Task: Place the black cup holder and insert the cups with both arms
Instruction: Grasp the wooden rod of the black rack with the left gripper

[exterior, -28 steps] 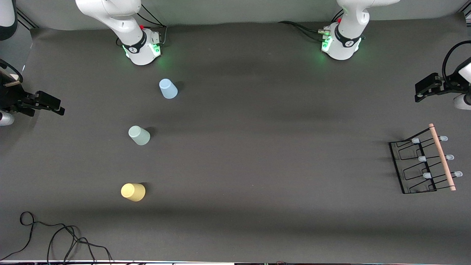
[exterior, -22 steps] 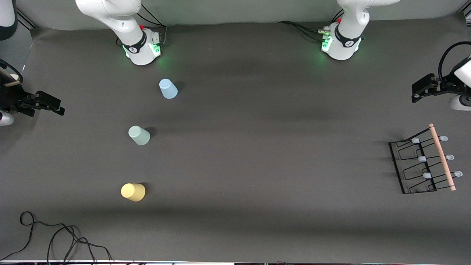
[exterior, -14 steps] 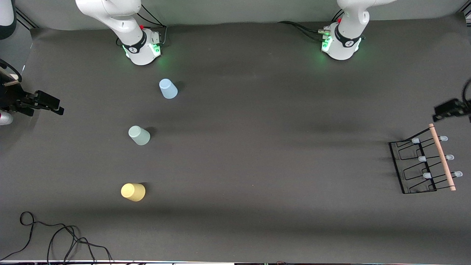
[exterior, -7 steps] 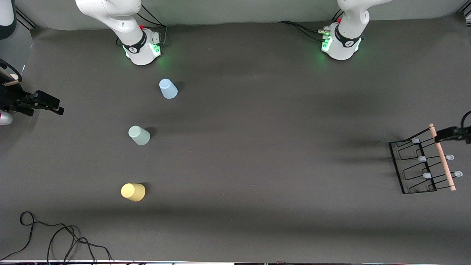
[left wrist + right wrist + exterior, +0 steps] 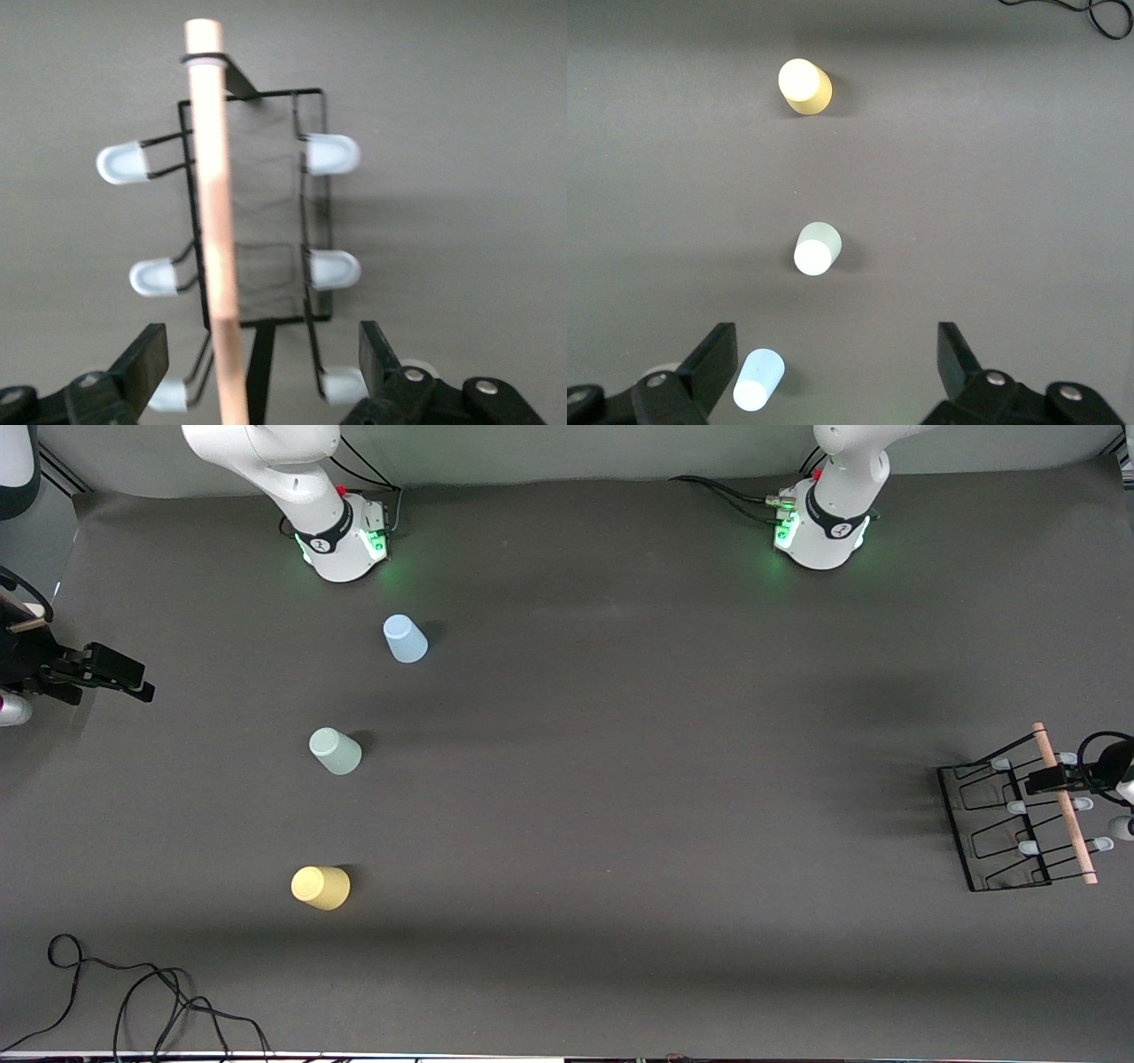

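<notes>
Light, stiff black wire cup holder (image 5: pixel 1005 828) at frame's right edge, best gripped by its wooden rod handle (image 5: pixel 215 257), straddled by spread-jawed left gripper (image 5: pixel 257 372); right gripper (image 5: pixel 833 367) likewise unclenched, waiting.

Dark grey counter (image 5: pixel 620 797) here. Toward the right arm's end, three upturned cups in a row: blue cup (image 5: pixel 405 639), mint cup (image 5: pixel 335 751), then yellow cup (image 5: pixel 321 887) nearest the front camera. Black cup holder (image 5: pixel 997 828) stands at the left arm's end; a loose black cable (image 5: pixel 133 992) lies along the near edge.
</notes>
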Controlling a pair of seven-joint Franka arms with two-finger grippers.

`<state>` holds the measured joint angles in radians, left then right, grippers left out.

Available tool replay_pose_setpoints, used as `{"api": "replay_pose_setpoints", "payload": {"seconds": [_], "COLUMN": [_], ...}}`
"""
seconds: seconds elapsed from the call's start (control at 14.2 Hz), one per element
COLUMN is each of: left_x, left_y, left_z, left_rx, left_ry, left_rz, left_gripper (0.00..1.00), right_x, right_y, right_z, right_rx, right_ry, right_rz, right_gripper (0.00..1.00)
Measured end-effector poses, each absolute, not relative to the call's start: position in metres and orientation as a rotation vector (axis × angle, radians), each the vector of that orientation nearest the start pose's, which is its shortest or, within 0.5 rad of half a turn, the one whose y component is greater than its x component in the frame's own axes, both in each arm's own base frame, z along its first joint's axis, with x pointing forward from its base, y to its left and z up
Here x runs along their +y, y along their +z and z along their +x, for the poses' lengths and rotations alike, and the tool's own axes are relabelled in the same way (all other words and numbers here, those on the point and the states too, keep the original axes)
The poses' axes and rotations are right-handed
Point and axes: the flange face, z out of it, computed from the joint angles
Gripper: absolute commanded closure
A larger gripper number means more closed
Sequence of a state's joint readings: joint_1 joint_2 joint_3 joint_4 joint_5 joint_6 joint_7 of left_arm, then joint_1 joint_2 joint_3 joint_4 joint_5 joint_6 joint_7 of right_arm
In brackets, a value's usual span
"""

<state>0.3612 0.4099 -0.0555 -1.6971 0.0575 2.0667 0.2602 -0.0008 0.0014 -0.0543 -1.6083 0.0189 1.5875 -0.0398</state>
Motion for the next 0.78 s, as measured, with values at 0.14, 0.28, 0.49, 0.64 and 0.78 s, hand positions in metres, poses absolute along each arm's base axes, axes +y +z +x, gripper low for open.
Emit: {"api": "replay_pose_setpoints", "payload": {"seconds": [0.14, 0.28, 0.49, 0.64, 0.78], "left_x": [0.206, 0.205, 0.204, 0.198, 0.185], "left_y": [0.334, 0.326, 0.341, 0.370, 0.401], "left_z": [0.628, 0.630, 0.637, 0.648, 0.657], "left_rx": [-0.034, -0.029, -0.022, -0.004, 0.014], "left_ry": [0.077, 0.086, 0.049, 0.044, 0.040], "left_rz": [-3.129, -3.133, -3.126, -3.127, -3.129], "left_gripper": [0.95, 1.00, 1.00, 1.00, 1.00], "right_x": [-0.029, -0.029, -0.029, -0.029, -0.029], "right_y": [0.608, 0.608, 0.608, 0.607, 0.608], "right_z": [0.555, 0.555, 0.555, 0.555, 0.555], "right_rx": [0.025, 0.025, 0.025, 0.025, 0.025], "right_ry": [0.033, 0.033, 0.033, 0.033, 0.033], "right_rz": [-3.121, -3.121, -3.121, -3.121, -3.121], "right_gripper": [0.00, 0.00, 0.00, 0.00, 0.00]}}
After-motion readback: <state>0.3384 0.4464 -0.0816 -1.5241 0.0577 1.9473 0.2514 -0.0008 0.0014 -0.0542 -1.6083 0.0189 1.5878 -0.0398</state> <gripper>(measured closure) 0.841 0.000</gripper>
